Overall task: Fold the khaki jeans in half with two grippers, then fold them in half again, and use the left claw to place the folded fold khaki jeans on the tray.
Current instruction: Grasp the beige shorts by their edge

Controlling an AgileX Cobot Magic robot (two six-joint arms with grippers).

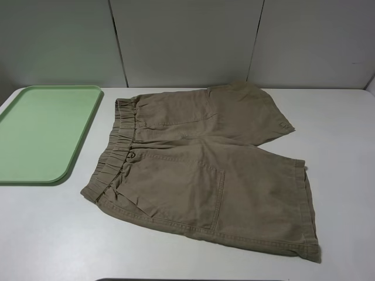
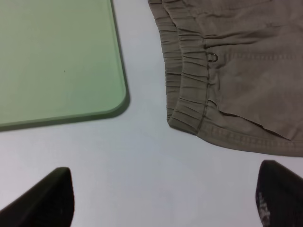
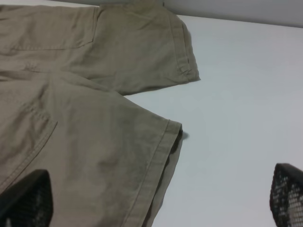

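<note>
The high view took in the whole layout: the shorts (image 1: 205,170) lay spread flat and unfolded on the white table (image 1: 47,234). Their gathered waistband (image 1: 117,146) faced the green tray (image 1: 41,129) and both legs pointed the other way. The tray sat at the table's left, near the waistband but apart from it, with a strip of table between. It showed only its own bare green floor.

The grippers showed only in the wrist views. The left gripper (image 2: 163,198) had its two black fingers (image 2: 47,198) spread wide, with plain table between them. The waistband's near corner lay ahead of the fingers without touching them, and the tray's rounded corner sat across a strip of table from it. This close view also picked out a small ring (image 2: 212,57) just inside the elastic – only a dot from above.

The right gripper (image 3: 158,198) was likewise spread wide and gripped nothing. One finger (image 3: 28,201) hung over the cloth of the near leg, though I could not tell whether it touched. The other hung over bare table, so the near leg's hem (image 3: 161,156) ran between them. Beyond that lay the far leg's hem (image 3: 187,52) and a stitched pocket (image 3: 38,137) – the seams were clearer here than from above.
</note>
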